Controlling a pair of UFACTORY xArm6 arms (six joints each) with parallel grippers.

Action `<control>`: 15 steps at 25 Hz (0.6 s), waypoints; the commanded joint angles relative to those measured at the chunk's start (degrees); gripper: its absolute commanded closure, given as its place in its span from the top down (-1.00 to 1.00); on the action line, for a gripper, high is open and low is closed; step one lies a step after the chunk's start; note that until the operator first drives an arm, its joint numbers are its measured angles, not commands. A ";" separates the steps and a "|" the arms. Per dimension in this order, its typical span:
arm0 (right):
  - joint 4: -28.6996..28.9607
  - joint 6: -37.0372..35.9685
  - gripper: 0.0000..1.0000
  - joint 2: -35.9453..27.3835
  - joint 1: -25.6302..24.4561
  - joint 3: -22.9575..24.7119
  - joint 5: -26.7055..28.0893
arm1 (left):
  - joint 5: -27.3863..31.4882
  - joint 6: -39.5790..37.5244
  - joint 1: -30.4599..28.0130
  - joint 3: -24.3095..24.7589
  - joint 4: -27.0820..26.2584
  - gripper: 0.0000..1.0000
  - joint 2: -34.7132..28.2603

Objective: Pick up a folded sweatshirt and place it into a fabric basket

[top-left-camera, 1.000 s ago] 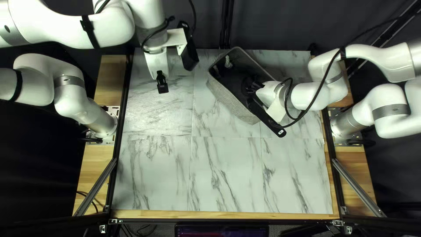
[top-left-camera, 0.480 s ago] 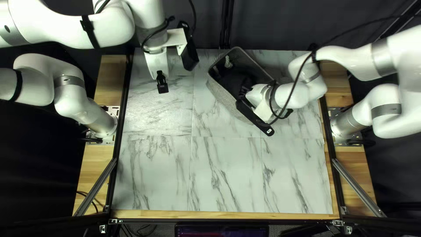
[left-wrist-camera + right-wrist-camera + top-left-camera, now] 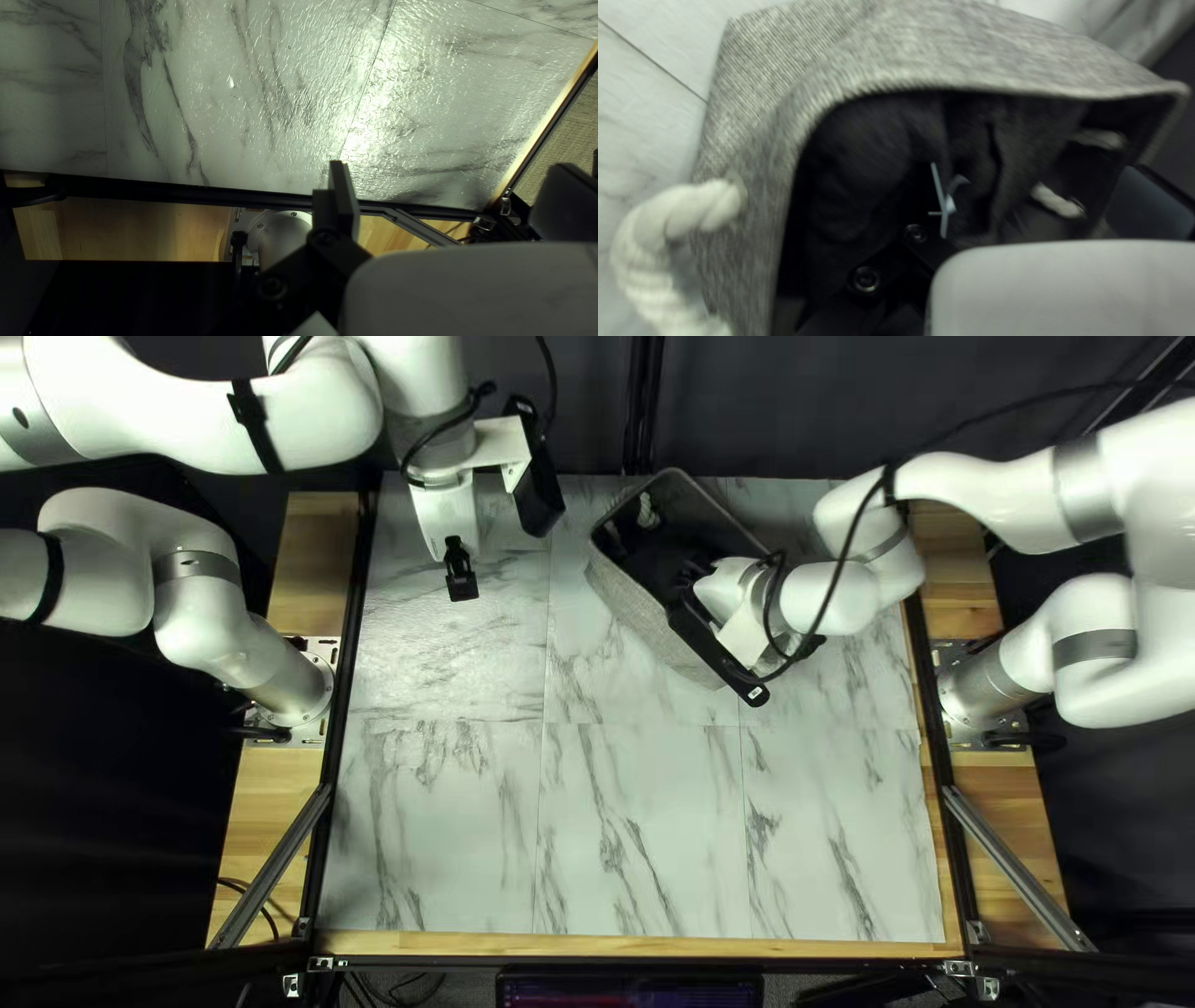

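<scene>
Our right gripper (image 3: 952,205), fingers spread and holding nothing, sat just inside the basket's (image 3: 896,60) near end. The dark sweatshirt (image 3: 868,163) lay directly ahead, already inside. Our left gripper (image 3: 459,574), fingers closed, hung well apart at the far left.

The left gripper (image 3: 459,574) hangs closed, pointing down, far left. The right arm (image 3: 980,495) reaches left, its wrist (image 3: 747,607) angled downward.
</scene>
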 commanded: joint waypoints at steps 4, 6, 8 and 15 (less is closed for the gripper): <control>1.85 -3.32 1.00 -18.36 2.47 6.93 9.56 | 0.00 0.00 0.00 0.00 0.00 1.00 0.00; 1.42 -3.51 1.00 -19.76 2.13 6.99 10.14 | 0.00 0.00 0.00 0.00 0.00 1.00 0.00; 1.51 -4.11 1.00 -20.77 0.51 6.32 10.38 | 0.00 0.00 0.00 0.00 0.00 1.00 0.00; 2.90 -4.78 1.00 -27.16 -6.94 2.17 14.36 | 0.00 0.00 0.00 0.00 0.00 1.00 0.00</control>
